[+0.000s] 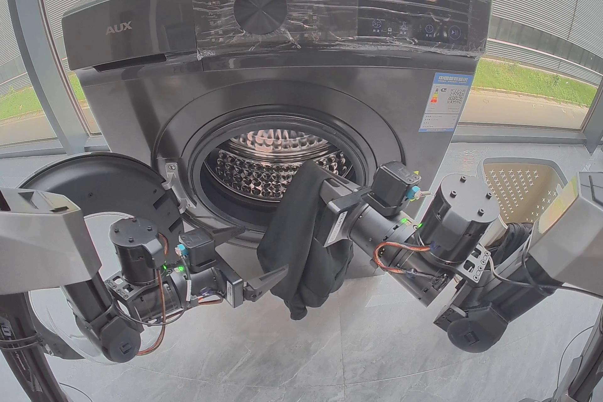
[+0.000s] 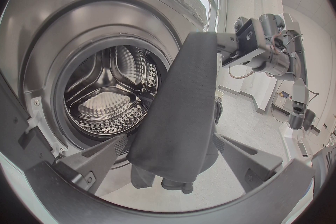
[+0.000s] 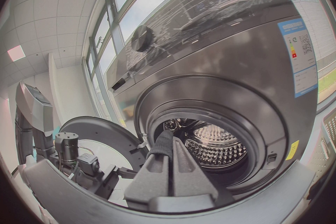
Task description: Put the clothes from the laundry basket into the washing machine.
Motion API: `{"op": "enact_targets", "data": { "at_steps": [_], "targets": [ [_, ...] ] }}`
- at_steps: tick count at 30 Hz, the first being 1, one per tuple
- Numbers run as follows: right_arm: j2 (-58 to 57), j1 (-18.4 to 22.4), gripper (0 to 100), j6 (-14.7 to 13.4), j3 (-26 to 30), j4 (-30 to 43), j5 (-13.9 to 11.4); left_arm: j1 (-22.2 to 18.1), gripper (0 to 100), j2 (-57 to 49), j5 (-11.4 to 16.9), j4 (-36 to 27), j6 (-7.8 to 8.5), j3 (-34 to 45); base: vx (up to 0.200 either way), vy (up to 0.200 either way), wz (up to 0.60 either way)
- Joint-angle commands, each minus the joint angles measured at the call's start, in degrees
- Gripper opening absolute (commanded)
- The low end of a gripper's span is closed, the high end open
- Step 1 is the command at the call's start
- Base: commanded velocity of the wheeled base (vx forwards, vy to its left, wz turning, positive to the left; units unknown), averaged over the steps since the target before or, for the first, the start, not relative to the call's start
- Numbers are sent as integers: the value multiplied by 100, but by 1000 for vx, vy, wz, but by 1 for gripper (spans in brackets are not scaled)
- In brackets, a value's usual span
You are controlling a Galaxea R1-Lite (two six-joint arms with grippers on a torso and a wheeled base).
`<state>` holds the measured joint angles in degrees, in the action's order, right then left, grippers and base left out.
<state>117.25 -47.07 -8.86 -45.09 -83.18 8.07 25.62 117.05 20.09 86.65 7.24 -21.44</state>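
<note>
Right jaws pinch black garment (image 1: pixel 295 246) hanging before washing machine (image 1: pixel 138 102); left jaws spread beside.

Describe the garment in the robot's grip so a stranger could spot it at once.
Find the big grey washing machine with its round door open. In front of the drum mouth, the right gripper is shut on a black garment hanging limp toward the floor. It is the only soft, draped thing there; all around it is hard metal and plastic.
</note>
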Motion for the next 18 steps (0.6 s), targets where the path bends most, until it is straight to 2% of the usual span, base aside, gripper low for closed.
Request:
{"op": "enact_targets", "data": {
  "at_steps": [1, 7, 14, 18],
  "targets": [
    [114, -118, 0, 7, -52, -6, 2, 171, 100, 476, -49, 1, 5, -334, 0, 0, 0],
    [88, -233, 0, 7, -79, -6, 2, 320, 100, 801, -225, -8, -21, -809, 0, 0, 0],
    [96, -233, 0, 16, -114, -6, -7, 514, 100, 1109, -269, -8, -21, -932, 0, 0, 0],
    [88, -303, 0, 16, -105, -41, -7, 496, 100, 1408, -445, -17, -21, -1248, 0, 0, 0]
  ]
}}
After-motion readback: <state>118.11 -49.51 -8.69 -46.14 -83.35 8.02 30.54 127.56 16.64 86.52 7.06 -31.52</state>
